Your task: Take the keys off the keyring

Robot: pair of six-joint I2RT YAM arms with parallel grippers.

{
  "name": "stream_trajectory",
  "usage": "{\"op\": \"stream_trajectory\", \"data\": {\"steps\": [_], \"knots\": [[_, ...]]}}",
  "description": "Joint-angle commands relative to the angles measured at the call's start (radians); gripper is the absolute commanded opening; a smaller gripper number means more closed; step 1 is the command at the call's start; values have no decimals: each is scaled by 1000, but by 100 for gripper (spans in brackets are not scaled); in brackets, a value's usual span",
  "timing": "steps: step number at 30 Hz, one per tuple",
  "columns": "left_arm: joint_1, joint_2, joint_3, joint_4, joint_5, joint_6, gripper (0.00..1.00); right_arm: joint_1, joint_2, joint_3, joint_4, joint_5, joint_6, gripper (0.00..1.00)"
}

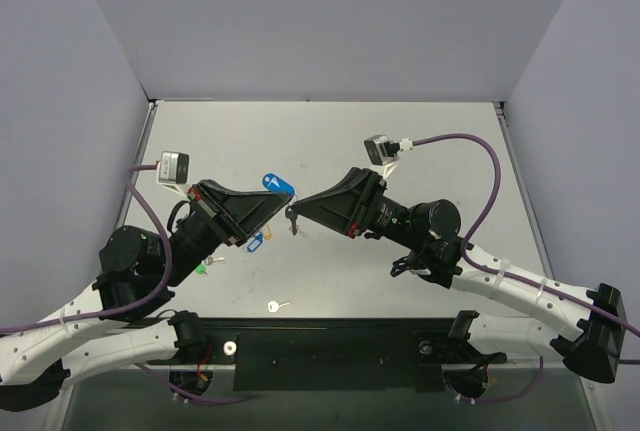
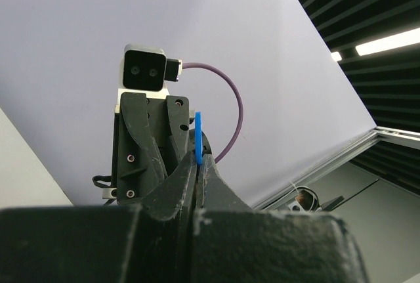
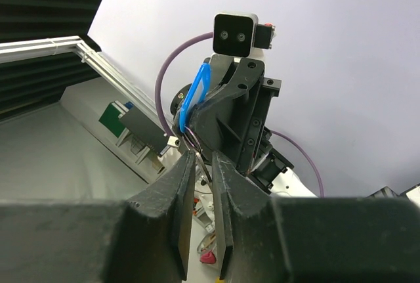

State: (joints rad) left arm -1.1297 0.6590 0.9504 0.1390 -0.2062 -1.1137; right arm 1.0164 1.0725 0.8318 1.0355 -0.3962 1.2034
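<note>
The blue key tag (image 1: 277, 186) is held above the table between the two arms. My left gripper (image 1: 268, 202) is shut on it; in the left wrist view the tag (image 2: 197, 137) stands edge-on out of the closed fingertips (image 2: 197, 162). In the right wrist view the tag (image 3: 195, 94) hangs its thin metal ring (image 3: 191, 136) toward my right gripper (image 3: 203, 157). The small silver key (image 3: 206, 168) lies slanted in the narrow gap between the right jaws and touches both. From above, my right gripper (image 1: 297, 213) meets the left one tip to tip, with the key (image 1: 292, 224) dark below.
On the table under the left arm lie an orange tag (image 1: 255, 244), a green tag (image 1: 207, 264) and a pale yellowish-headed key (image 1: 277, 305). Grey walls close in the table on three sides. The black base plate (image 1: 330, 349) runs along the near edge.
</note>
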Motion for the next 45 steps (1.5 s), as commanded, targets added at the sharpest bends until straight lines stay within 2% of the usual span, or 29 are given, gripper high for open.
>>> {"op": "stream_trajectory", "data": {"steps": [1,7,12,29,41,45], "knots": [[-1,-16,5,57,-10,18,0,10,-8,35,78,-1,-21,12],[-1,-18,-5,54,-15,18,0,8,-5,36,80,-3,-22,13],[-1,-22,-12,54,-19,15,0,10,-2,47,87,-9,-18,20],[-1,-24,-19,51,-24,14,0,10,10,50,118,-16,-5,17],[-1,-35,-42,43,-32,18,0,10,12,50,104,-16,-4,9],[-1,-41,-55,36,-27,20,0,10,9,53,87,-16,-8,0]]}}
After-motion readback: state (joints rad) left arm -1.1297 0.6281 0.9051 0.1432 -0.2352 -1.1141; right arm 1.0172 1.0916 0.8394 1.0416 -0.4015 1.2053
